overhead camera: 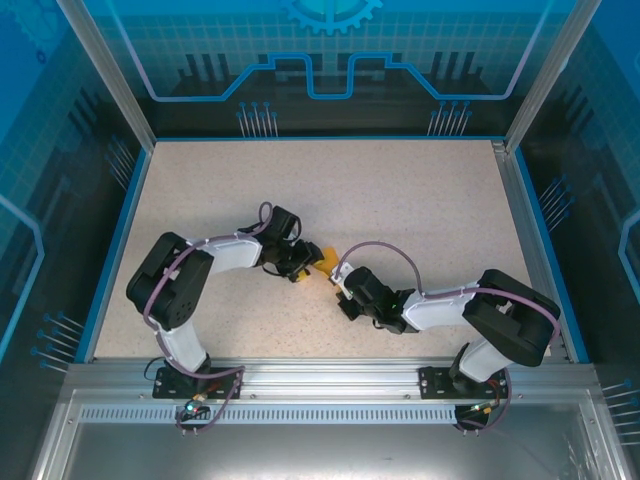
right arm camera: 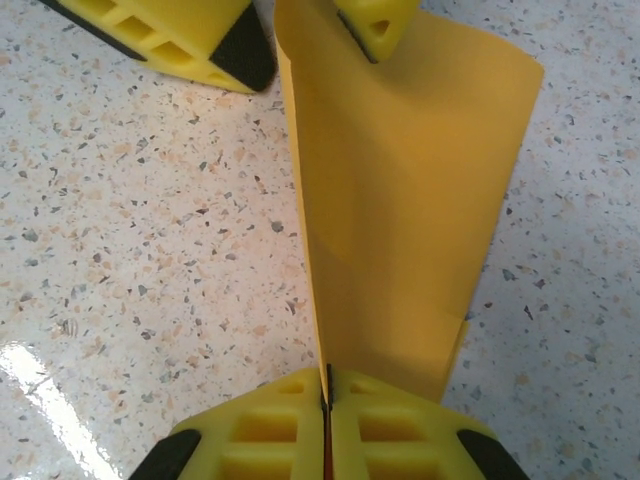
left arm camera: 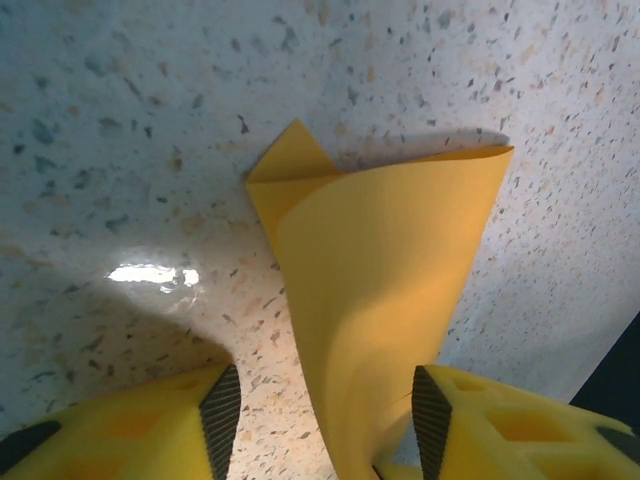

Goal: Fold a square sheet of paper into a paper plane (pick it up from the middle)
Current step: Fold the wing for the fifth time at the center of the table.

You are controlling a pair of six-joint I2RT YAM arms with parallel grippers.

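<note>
The golden-yellow sheet of paper (overhead camera: 322, 258) is partly folded and stands up off the table between the two grippers. My right gripper (right arm camera: 327, 388) is shut on its near folded edge, and the sheet (right arm camera: 410, 190) fans away from it. My left gripper (left arm camera: 326, 425) is open, a finger on each side of the paper (left arm camera: 380, 260), which passes close to the right-hand pad (left arm camera: 432, 420) without being pinched. A small triangular flap (left arm camera: 290, 160) sticks out at the paper's far corner. The left gripper's yellow fingers (right arm camera: 180, 40) also appear at the top of the right wrist view.
The speckled tabletop (overhead camera: 400, 200) stretches out behind and beside both arms. A blue-edged frame (overhead camera: 135, 190) borders the table. Both arms (overhead camera: 230, 250) meet near the table's middle, with the right arm (overhead camera: 440, 305) reaching in from the near right.
</note>
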